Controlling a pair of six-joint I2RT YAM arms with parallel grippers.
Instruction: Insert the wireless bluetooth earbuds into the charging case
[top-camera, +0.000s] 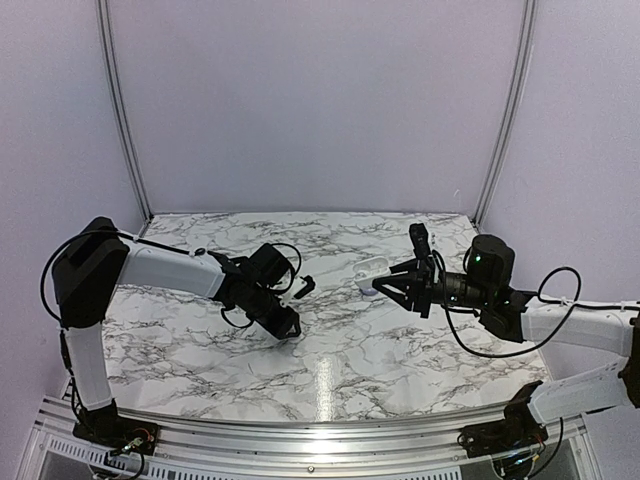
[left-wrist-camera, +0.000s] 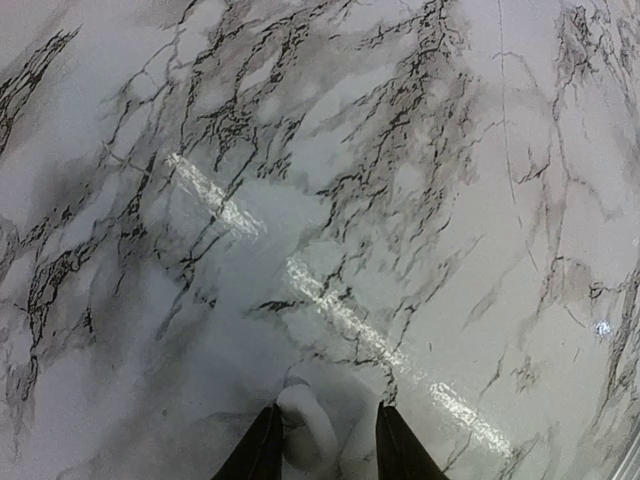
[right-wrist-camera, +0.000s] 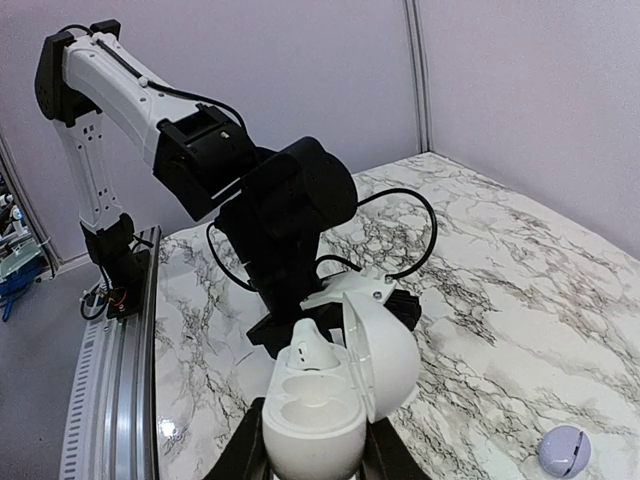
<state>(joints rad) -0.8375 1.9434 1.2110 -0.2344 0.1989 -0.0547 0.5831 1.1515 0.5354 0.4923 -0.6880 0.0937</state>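
Earbuds (right-wrist-camera: 316, 350): one seated in open case (right-wrist-camera: 320, 425), case pinched by right fingers (right-wrist-camera: 238, 455). Other slot empty. Second bud (left-wrist-camera: 305, 430) on surface (left-wrist-camera: 400, 200) between left fingers (left-wrist-camera: 260, 455), couldn't tell if pinched. Halfway imo.

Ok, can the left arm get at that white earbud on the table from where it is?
Probably yes. The left gripper is down at the table with a finger on each side of the white earbud, and nothing lies between. The jaws do not look closed on it yet.
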